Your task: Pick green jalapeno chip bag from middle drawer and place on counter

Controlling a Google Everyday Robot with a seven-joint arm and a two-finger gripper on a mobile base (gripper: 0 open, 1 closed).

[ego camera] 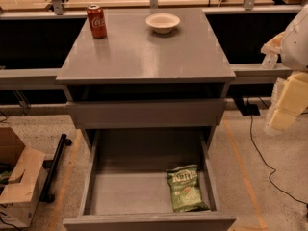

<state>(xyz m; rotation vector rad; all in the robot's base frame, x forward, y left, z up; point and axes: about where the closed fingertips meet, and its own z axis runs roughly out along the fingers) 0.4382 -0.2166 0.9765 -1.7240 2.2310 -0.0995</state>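
The green jalapeno chip bag (185,189) lies flat on the floor of the open middle drawer (130,191), in its front right corner, logo end toward the back. The drawer is pulled far out toward me. Above it is the grey counter (144,52). My gripper (285,110), pale yellow, hangs at the right edge of the view. It is to the right of the cabinet and higher than the closed drawer front, well apart from the bag, and holds nothing that I can see.
A red soda can (96,21) and a white bowl (162,22) stand at the back of the counter. A closed grey drawer front (144,113) sits above the open drawer. A cardboard box (17,182) and a black bar (53,167) lie on the floor at left, and a black cable (260,153) at right.
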